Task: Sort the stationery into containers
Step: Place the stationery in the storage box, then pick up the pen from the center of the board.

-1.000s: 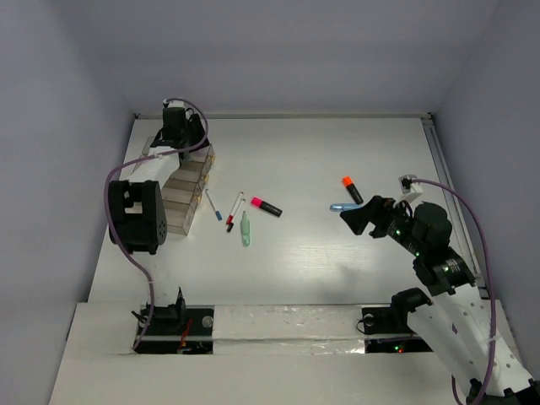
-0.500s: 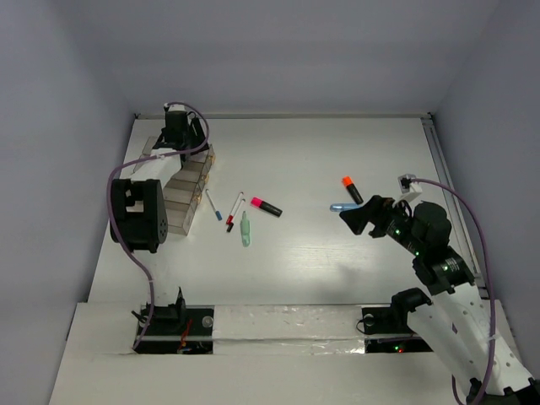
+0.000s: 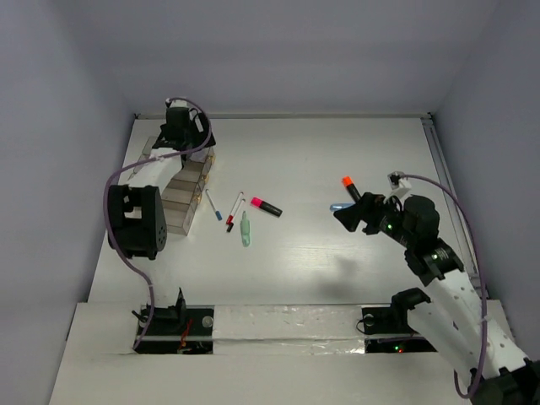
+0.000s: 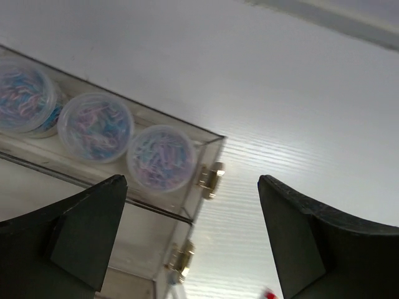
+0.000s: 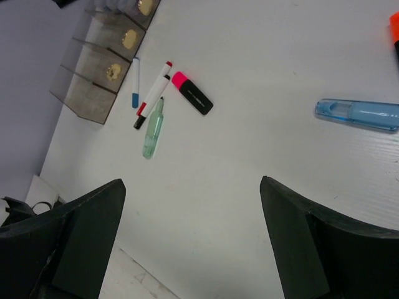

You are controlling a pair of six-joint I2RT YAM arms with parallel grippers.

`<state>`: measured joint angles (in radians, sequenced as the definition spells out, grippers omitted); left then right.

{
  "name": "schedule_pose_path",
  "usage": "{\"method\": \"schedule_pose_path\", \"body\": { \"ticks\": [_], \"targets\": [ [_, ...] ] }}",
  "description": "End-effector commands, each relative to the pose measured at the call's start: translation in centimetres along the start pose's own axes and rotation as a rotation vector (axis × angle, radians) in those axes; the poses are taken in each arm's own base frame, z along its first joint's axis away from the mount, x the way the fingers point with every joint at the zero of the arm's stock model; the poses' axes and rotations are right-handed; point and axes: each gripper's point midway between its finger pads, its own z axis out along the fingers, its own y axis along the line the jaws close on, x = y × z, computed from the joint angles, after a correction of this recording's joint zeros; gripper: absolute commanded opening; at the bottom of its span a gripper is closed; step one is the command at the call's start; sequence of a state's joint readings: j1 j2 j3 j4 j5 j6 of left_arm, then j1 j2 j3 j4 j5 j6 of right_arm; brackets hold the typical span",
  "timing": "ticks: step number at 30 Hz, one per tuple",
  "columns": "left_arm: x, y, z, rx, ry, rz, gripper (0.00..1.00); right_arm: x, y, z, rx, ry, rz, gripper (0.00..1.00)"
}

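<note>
My left gripper is open above the far end of the clear containers, with nothing between its fingers. Three round grey-blue pots lie in a row in that bin. The left gripper hangs at the table's back left. My right gripper is open and empty over bare table. A light blue marker and an orange highlighter lie close to it. Mid-table lie a pink highlighter, a pale green marker, a red-capped pen and a blue-capped pen.
The stepped row of containers runs along the table's left side, with brass clasps at the bin ends. A purple cable loops beside the left arm. The back wall stands just behind the left gripper.
The left gripper's jaws have spread wider over the far bin. The right gripper has shifted a little up and left toward the blue marker.
</note>
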<state>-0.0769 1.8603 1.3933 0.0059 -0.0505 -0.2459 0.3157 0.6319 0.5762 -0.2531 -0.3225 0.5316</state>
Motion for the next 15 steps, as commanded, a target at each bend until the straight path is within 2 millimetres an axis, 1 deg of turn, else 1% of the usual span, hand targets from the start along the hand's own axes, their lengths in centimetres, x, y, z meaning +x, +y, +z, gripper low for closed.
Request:
{"method": "schedule_pose_path", "body": {
  "ticks": [1, 2, 3, 4, 5, 6, 7, 8, 9, 10, 11, 12, 13, 14, 15],
  "targets": [
    [-8.2, -5.7, -8.2, 0.233, -0.192, -0.078, 0.84, 0.5, 0.9, 2.5, -0.08, 0.037, -0.012, 0.94],
    [-8.9, -6.4, -9.6, 0.271, -0.209, -0.089, 0.84, 0.8, 1.0, 3.0, -0.085, 0.054, -0.014, 0.94],
    [-10.2, -7.5, -12.4, 0.321, -0.252, -0.089, 0.85, 0.7, 1.4, 3.4, -0.09, 0.059, -0.021, 0.94],
    [-10.3, -8.6, -14.1, 0.363, -0.26, -0.083, 0.86, 1.1, 1.3, 4.4, -0.081, 0.083, -0.031, 0.94],
    [-10.7, -8.7, -15.6, 0.377, -0.28, -0.082, 0.88, 1.6, 2.1, 4.9, -0.082, 0.096, -0.052, 0.94],
    [-11.1, -9.4, -18.8, 0.425, -0.31, -0.074, 0.89, 1.2, 2.9, 5.5, -0.092, 0.093, -0.071, 0.94],
    [-11.0, -9.7, -20.4, 0.45, -0.325, -0.069, 0.92, 2.0, 2.6, 6.6, -0.071, 0.129, -0.085, 0.95],
    [-11.1, -9.5, -22.0, 0.461, -0.347, -0.069, 0.93, 2.2, 2.6, 7.4, -0.054, 0.138, -0.097, 0.95],
    [-10.8, -9.0, -24.8, 0.477, -0.387, -0.068, 0.95, 2.9, 3.3, 8.1, -0.063, 0.162, -0.115, 0.96],
    [-10.5, -8.8, -26.1, 0.49, -0.399, -0.068, 0.96, 2.4, 3.7, 9.0, -0.062, 0.156, -0.139, 0.97],
    [-10.1, -8.3, -28.8, 0.508, -0.444, -0.067, 0.99, 3.6, 2.7, 10.5, -0.021, 0.203, -0.147, 0.98],
    [-9.2, -7.7, -29.7, 0.5, -0.435, -0.068, 0.99, 4.2, 2.7, 11.4, -0.015, 0.225, -0.166, 0.99],
    [-8.7, -7.5, -30.8, 0.51, -0.444, -0.066, 0.99, 3.4, 2.8, 12.5, -0.008, 0.213, -0.202, 1.0],
    [-8.2, -7.1, -31.9, 0.517, -0.456, -0.064, 0.99, 3.7, 2.6, 13.4, 0.007, 0.232, -0.224, 1.0],
    [-7.3, -6.6, -33.7, 0.53, -0.473, -0.066, 0.99, 5.0, 1.0, 14.9, 0.052, 0.284, -0.239, 1.0]
  ]
}}
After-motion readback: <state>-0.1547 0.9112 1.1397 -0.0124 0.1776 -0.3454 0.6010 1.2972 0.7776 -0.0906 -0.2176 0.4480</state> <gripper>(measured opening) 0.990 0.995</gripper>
